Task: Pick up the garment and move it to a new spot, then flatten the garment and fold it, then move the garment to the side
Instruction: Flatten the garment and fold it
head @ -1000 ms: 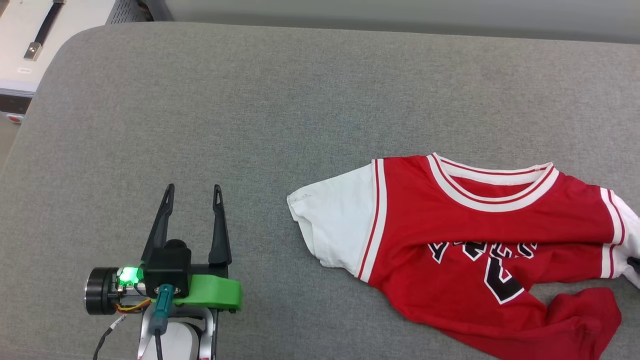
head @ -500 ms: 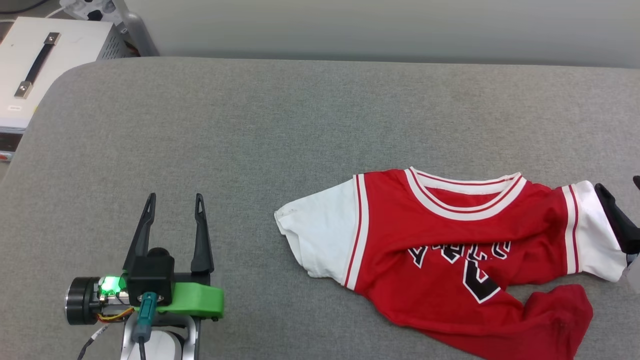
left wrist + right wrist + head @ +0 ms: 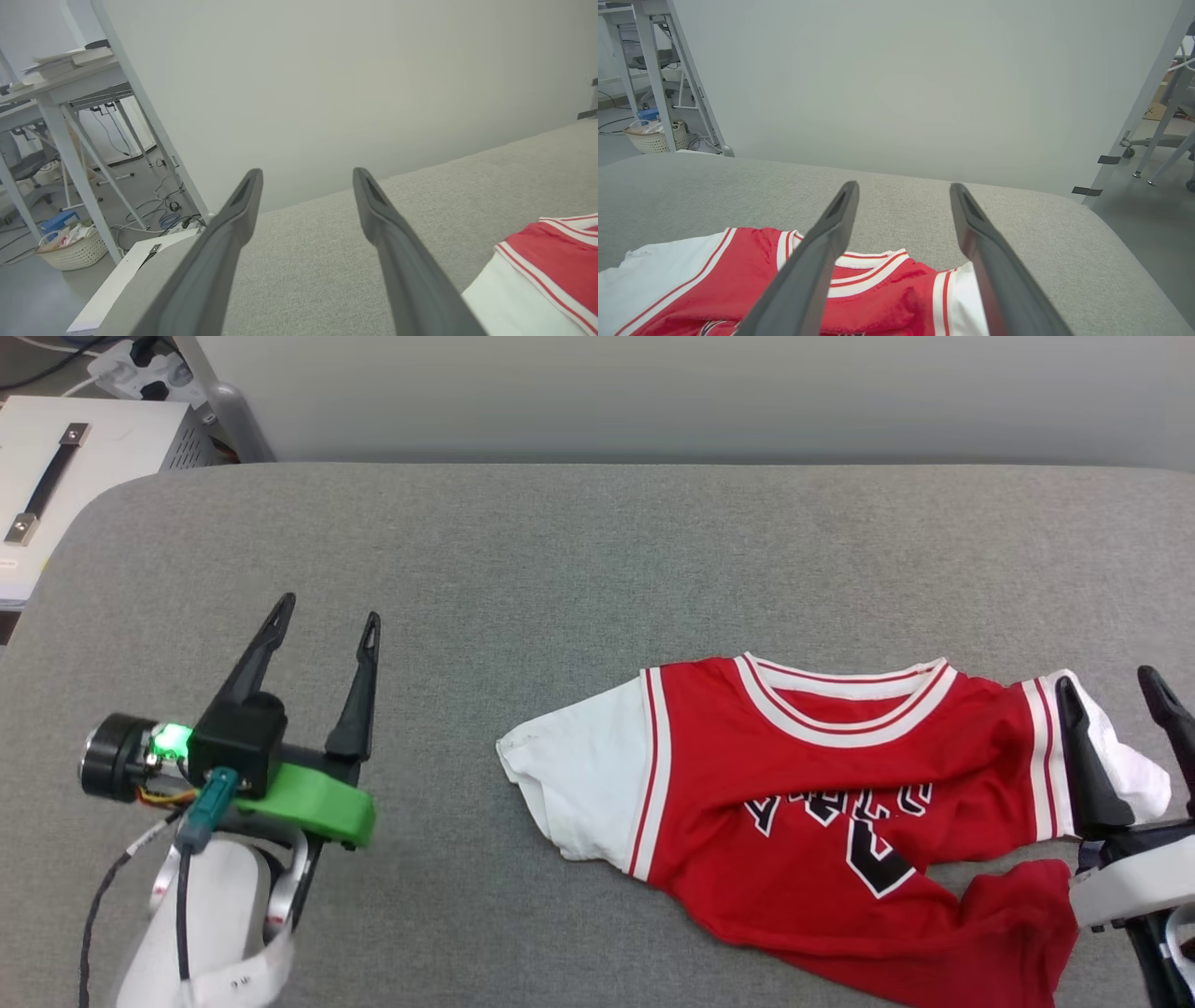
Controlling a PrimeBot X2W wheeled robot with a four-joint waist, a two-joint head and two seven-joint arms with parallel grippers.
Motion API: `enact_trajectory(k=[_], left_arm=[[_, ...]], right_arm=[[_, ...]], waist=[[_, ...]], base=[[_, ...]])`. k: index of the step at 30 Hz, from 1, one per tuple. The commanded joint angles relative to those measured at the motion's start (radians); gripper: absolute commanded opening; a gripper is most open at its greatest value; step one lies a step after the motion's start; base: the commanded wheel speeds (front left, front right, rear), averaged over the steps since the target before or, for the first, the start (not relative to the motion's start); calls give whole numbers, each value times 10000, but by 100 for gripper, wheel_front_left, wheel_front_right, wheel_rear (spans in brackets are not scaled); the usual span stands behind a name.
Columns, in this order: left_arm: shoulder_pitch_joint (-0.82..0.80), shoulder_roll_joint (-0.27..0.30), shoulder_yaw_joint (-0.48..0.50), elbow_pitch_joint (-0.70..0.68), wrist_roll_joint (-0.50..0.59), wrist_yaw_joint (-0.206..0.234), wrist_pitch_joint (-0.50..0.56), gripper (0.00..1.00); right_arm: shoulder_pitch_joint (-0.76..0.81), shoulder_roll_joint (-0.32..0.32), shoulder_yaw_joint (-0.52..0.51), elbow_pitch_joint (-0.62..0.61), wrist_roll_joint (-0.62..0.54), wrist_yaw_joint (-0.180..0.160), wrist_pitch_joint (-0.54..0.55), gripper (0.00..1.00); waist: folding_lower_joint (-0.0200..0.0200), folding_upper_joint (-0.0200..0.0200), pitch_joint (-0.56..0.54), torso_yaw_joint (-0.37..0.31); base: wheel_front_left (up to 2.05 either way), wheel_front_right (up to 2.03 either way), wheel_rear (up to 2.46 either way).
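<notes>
The garment [image 3: 822, 803] is a red shirt with white sleeves and black lettering, lying rumpled on the grey padded table [image 3: 579, 569], right of centre. Its lower hem is bunched up at the near right. My right gripper [image 3: 1111, 686] stands open over the garment's right sleeve, holding nothing; in the right wrist view the garment [image 3: 887, 289] lies under its open fingers [image 3: 817, 252]. My left gripper [image 3: 327, 611] is open and empty over bare table, well left of the garment's left sleeve [image 3: 579, 784]. The left wrist view has that sleeve [image 3: 523, 298] at the lower right.
A white metal case with a black handle [image 3: 56, 485] stands beyond the table's left corner. A pale wall [image 3: 653, 392] runs along the far edge. Table legs, cables and a basket [image 3: 70, 242] are on the floor to the left.
The right gripper has opened, let go of the right sleeve and now stands in view above it. The left gripper has lifted and moved forward. The camera has tilted, shifting the whole picture.
</notes>
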Motion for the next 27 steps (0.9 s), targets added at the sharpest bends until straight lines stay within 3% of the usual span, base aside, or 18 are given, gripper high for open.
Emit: enact_trajectory(k=[1,4,7,14,18,22,27], left_arm=[[-509,178,-96,263,-146,-227,133,100],[-1499,524,-602,834,-598,-590,1015,100],[-2247,768,-1343,1141,-1360,-688,2357,100],[-3860,2108,-4466,925,-4469,-702,6184,100],[-4498,2575,-5664,1076,-5865,-703,7682,100],[-5031,2965,-6785,1487,-6886,-704,8693,100],[-5504,3299,-8001,2144,-7510,-704,9092,100]], right_arm=[[159,153,-2,-89,-138,-6,-35,100],[266,386,29,-69,-254,-6,0,100],[264,468,64,11,-321,-6,-12,100],[13,539,347,201,-363,-6,-112,100],[-238,549,559,326,-396,-6,-209,100],[-520,550,752,449,-435,-6,-308,100],[-893,562,960,619,-420,-6,-424,100]], waist=[[0,0,46,-70],[0,0,147,-189],[0,0,249,-308],[0,0,654,-654],[0,0,948,-885],[0,0,1288,-1149],[0,0,1688,-1460]], base=[[0,0,0],[0,0,0],[0,0,0],[0,0,0],[0,0,0],[0,0,0],[0,0,0]])
